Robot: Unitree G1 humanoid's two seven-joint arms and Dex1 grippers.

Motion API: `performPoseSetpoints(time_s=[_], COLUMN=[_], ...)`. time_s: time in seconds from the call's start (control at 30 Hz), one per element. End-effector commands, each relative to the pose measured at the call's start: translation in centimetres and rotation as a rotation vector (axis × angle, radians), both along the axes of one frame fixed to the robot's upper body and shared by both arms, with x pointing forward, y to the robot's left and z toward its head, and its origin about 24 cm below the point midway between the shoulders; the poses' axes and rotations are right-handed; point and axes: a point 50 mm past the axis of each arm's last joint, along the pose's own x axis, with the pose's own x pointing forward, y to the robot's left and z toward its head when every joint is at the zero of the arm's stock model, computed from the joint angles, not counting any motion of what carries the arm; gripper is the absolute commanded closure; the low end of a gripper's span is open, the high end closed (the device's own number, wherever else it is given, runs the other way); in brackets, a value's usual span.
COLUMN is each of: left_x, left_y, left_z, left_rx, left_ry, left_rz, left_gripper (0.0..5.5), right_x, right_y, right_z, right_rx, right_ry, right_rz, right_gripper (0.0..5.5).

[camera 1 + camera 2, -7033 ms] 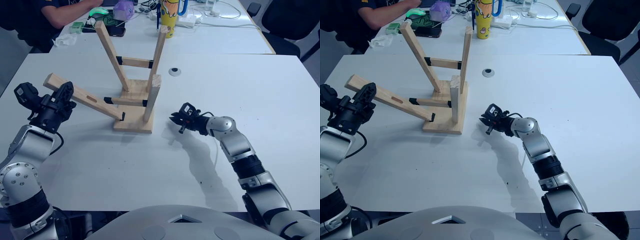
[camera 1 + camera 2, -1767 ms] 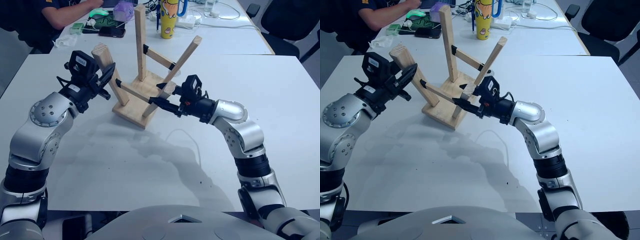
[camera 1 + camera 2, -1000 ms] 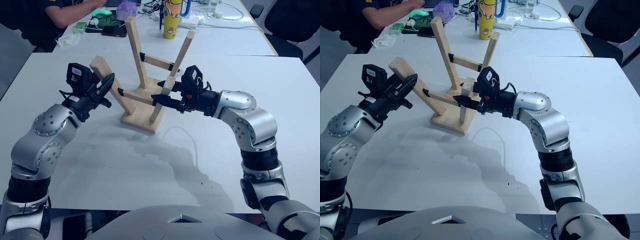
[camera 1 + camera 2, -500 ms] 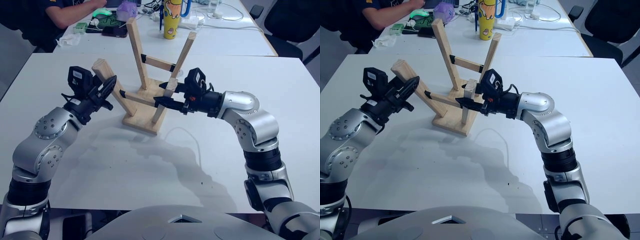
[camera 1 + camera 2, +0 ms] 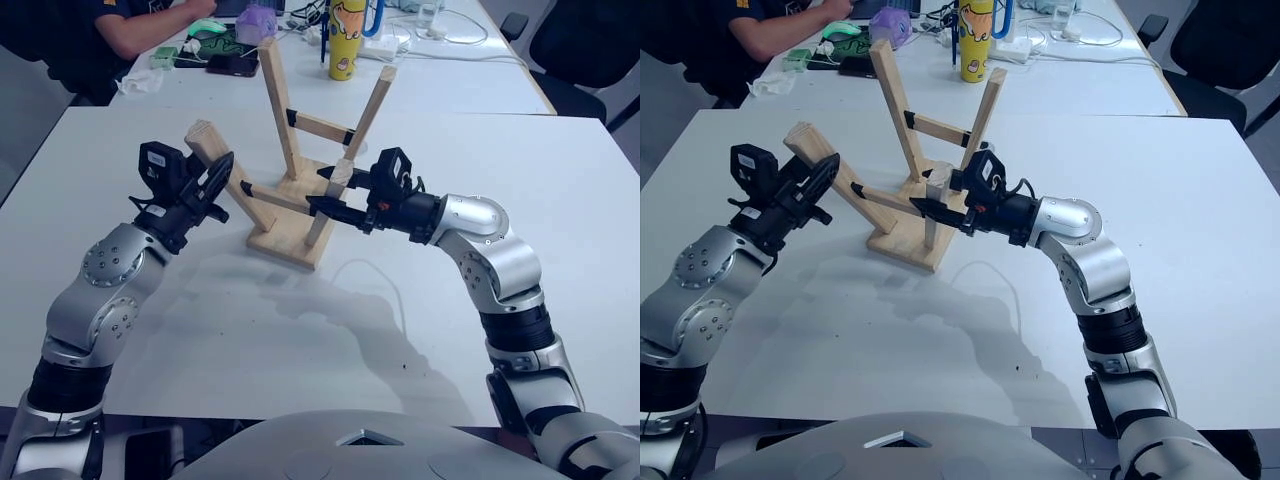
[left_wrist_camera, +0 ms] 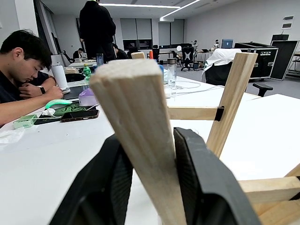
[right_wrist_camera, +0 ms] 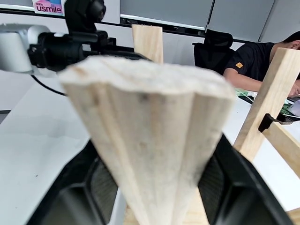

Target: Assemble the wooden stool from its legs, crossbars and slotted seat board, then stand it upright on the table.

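Pale wooden stool, assembled and inverted: the seat board is lowermost and tilted, its near edge at the white worktop. Four legs splay upward, joined by crossbars with black end fittings. The left gripper clamps the leftmost leg; the right gripper clamps the nearest leg.

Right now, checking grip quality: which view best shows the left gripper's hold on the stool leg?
The left wrist view: the stool leg sits between the fingers of the left gripper, close up. Both eye views show that gripper at the leg's free end, farther off. The right wrist view shows it small, behind.
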Motion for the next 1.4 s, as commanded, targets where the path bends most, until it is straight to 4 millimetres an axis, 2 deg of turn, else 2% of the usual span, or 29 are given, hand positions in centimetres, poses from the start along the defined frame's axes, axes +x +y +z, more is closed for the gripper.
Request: performPoseSetpoints(time_s=[0.03,0.07,0.1,0.13,0.23,0.33,0.47,0.5,0.67,0.73,0.83,1.03,1.1,1.2,1.4], left_x=[-0.9,-0.3,0.1,0.3,0.3,0.1,-0.1,-0.1,-0.2,-0.1,0.0,-0.1,0.0,0.0,0.3], left_y=[-1.4,-1.1,-0.8,-0.5,-0.5,-0.6,-0.3,-0.3,-0.3,-0.3,-0.4,-0.6,-0.5,-0.3,0.1], left_z=[-4.0,-2.5,-1.1,0.0,1.7,1.9,0.8,0.7,0.0,0.1,1.3,5.4,6.1,6.8,8.1], left_rx=[0.085,0.069,0.063,0.06,0.061,0.058,0.056,0.052,0.049,0.042,0.025,-0.047,-0.04,-0.031,-0.06], left_ry=[0.218,0.158,0.1,0.057,0.004,0.011,0.054,0.061,0.078,0.075,0.017,-0.152,-0.167,-0.189,-0.224], left_rz=[-0.071,-0.041,-0.017,-0.001,0.004,0.01,0.036,0.041,0.05,0.056,0.058,0.06,0.081,0.095,0.108], left_gripper=[4.26,4.26,4.26,4.26,4.26,4.26,4.26,3.91,3.34,3.3,3.3,3.3,3.3,3.3,3.3], right_x=[0.3,0.4,0.5,0.6,0.8,1.1,1.4,1.5,1.5,1.5,1.5,1.5,1.5,1.4,0.8], right_y=[0.7,0.7,0.6,0.6,0.4,0.1,0.0,0.0,-0.3,-0.4,-0.8,-1.1,-1.2,-1.3,-2.1], right_z=[-4.5,-4.4,-4.4,-4.3,-4.1,-3.7,-2.8,-2.7,-2.2,-2.1,-2.1,-1.8,-1.1,1.0,7.1], right_rx=[-0.002,0.003,0.003,0.002,0.006,0.021,0.048,0.051,0.049,0.039,0.03,0.04,0.053,0.094,0.186], right_ry=[0.253,0.249,0.245,0.243,0.241,0.231,0.211,0.206,0.193,0.189,0.189,0.181,0.158,0.095,-0.062], right_rz=[-0.054,-0.059,-0.064,-0.068,-0.086,-0.105,-0.123,-0.124,-0.119,-0.12,-0.122,-0.136,-0.136,-0.141,-0.127], right_gripper=[3.45,3.45,3.08,2.99,2.6,2.43,2.43,2.38,2.38,2.38,2.38,2.38,2.38,2.38,2.38])
